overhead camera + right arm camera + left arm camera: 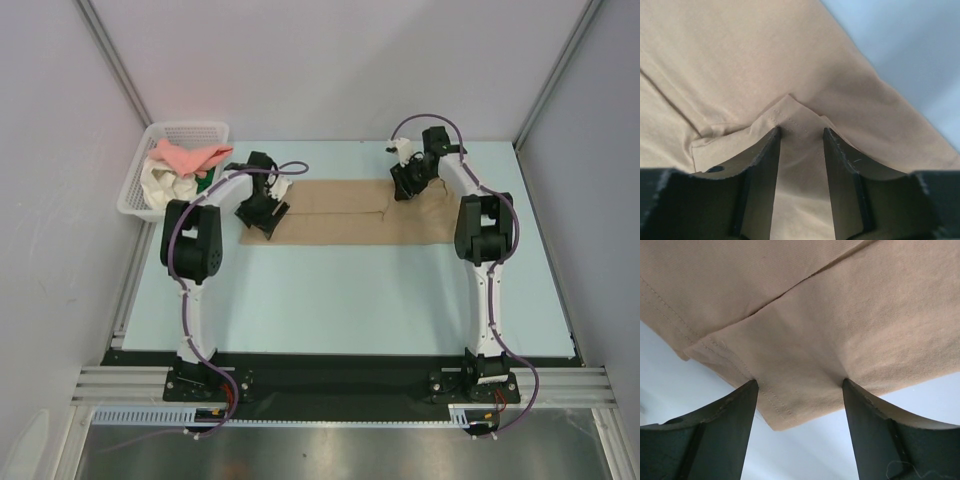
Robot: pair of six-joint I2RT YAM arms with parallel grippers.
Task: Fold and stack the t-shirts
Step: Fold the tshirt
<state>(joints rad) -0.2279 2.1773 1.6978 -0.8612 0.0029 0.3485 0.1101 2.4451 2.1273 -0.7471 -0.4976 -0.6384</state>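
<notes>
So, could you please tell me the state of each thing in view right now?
tan t-shirt: lying flat, partly folded.
left claw: open, straddling the shirt's corner.
right claw: open, straddling a hemmed corner.
basket: holds unfolded shirts, heaped.

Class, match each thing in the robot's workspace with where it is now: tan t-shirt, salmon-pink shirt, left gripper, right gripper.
Things:
1. tan t-shirt
2. salmon-pink shirt
3. left gripper
4. right gripper

Places:
A. on top in the white basket
B. at the tan t-shirt's left end
C. spread flat on the table
D. on the tan t-shirt's far edge, right of its middle

Pairs: 1-C, 2-A, 3-B, 4-D
</notes>
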